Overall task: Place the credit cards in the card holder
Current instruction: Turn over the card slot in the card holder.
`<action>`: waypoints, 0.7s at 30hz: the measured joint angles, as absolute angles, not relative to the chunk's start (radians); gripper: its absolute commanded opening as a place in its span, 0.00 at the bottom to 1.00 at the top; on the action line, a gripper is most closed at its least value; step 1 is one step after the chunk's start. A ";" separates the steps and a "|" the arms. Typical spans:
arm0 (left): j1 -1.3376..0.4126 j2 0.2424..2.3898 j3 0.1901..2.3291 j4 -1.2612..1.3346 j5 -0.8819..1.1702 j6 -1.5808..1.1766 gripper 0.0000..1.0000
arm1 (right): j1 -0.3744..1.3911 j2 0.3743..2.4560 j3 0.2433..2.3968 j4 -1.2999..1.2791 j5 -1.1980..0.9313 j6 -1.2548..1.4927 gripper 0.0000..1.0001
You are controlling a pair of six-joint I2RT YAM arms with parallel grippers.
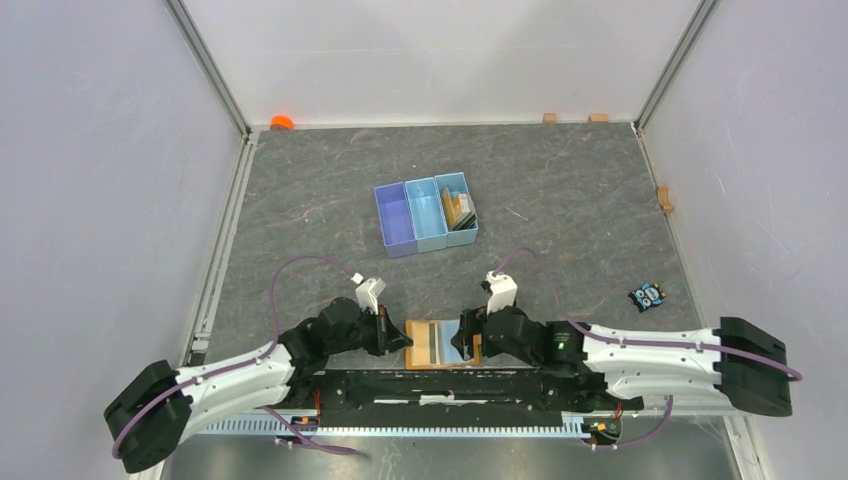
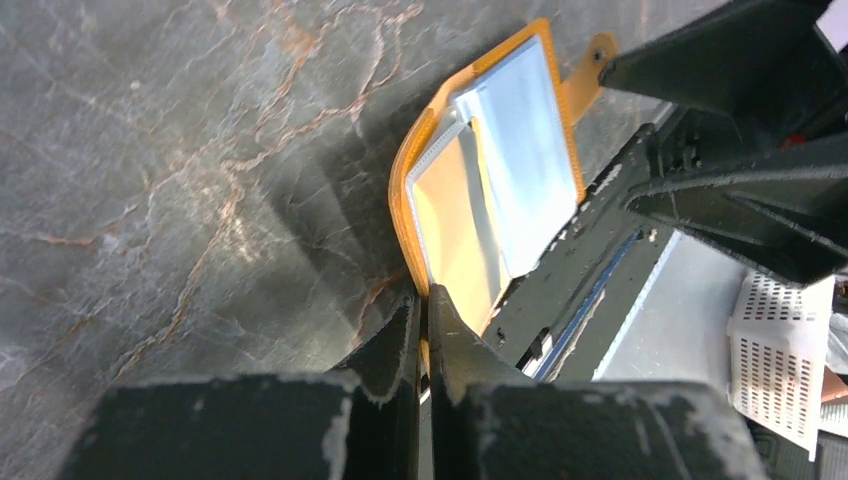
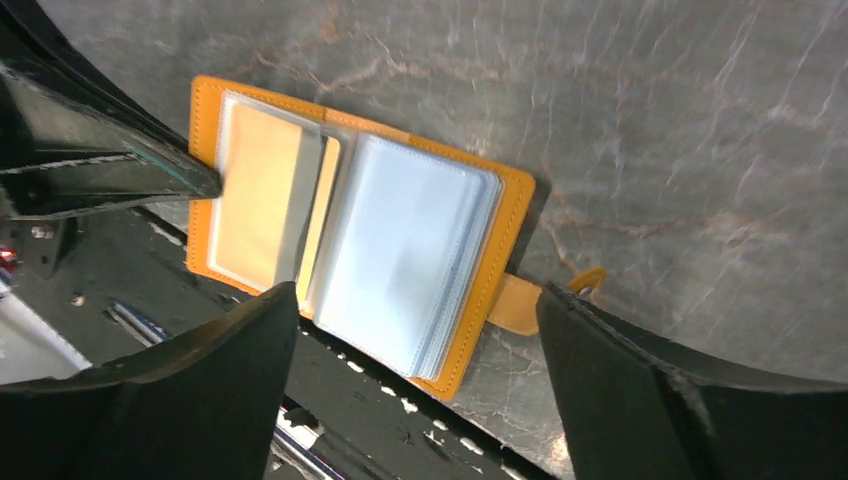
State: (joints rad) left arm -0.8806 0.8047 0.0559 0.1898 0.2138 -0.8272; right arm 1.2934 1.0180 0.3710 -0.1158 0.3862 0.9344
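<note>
Left pincer (image 2: pixel 424 305) clamping orange card holder (image 3: pixel 400 250) edge, open, gold card (image 3: pixel 255 205) sleeved

Left gripper (image 2: pixel 424 305), jaws closed, pinches the near edge of the open orange card holder (image 2: pixel 520 140) lying just ahead; a gold card (image 2: pixel 450 230) fills its nearer clear sleeve.

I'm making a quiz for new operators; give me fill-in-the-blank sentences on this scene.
The left gripper is ___ on the edge of the card holder.
The right gripper holds its jaws ___.
The tray has ___ compartments.
In the top view, the cards sit in its ___ compartment.
Missing: shut; open; three; right.
</note>
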 measured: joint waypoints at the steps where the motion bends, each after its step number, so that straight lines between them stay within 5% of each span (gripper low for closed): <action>1: -0.880 0.784 0.052 0.193 0.215 -0.820 0.02 | 1.282 0.994 0.371 -0.121 0.385 0.909 0.98; 12: -0.876 0.418 0.013 0.170 0.247 -0.771 0.02 | 1.044 0.625 0.202 -0.023 0.140 0.628 0.98; 21: -0.875 0.192 0.062 0.025 0.247 -0.757 0.02 | 1.013 0.563 0.166 0.109 -0.062 0.531 0.98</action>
